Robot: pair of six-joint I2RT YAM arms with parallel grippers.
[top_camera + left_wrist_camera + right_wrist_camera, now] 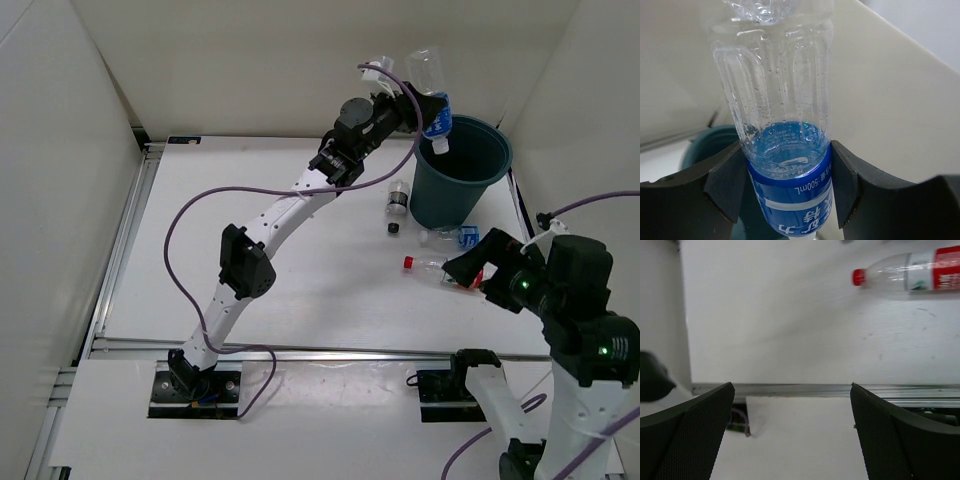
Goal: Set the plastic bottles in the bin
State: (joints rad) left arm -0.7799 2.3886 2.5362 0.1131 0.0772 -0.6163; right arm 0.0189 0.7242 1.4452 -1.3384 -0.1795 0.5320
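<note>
My left gripper [424,106] is shut on a clear bottle with a blue label [432,92], held neck-down over the rim of the dark teal bin [478,178]. In the left wrist view the fingers [722,182] clamp the blue label [790,195], with the bin's rim [702,145] behind. A dark-labelled bottle [398,199] lies left of the bin. A blue-labelled bottle [452,237] lies at its base. A red-capped, red-labelled bottle [428,266] lies in front. It also shows in the right wrist view [910,272]. My right gripper [468,270] is open and empty [792,410], just right of that bottle.
A small dark cap [394,228] is on the neck of the dark-labelled bottle. White walls close in the back and both sides. A metal rail [300,348] runs along the table's near edge. A purple cable [200,205] loops beside the left arm.
</note>
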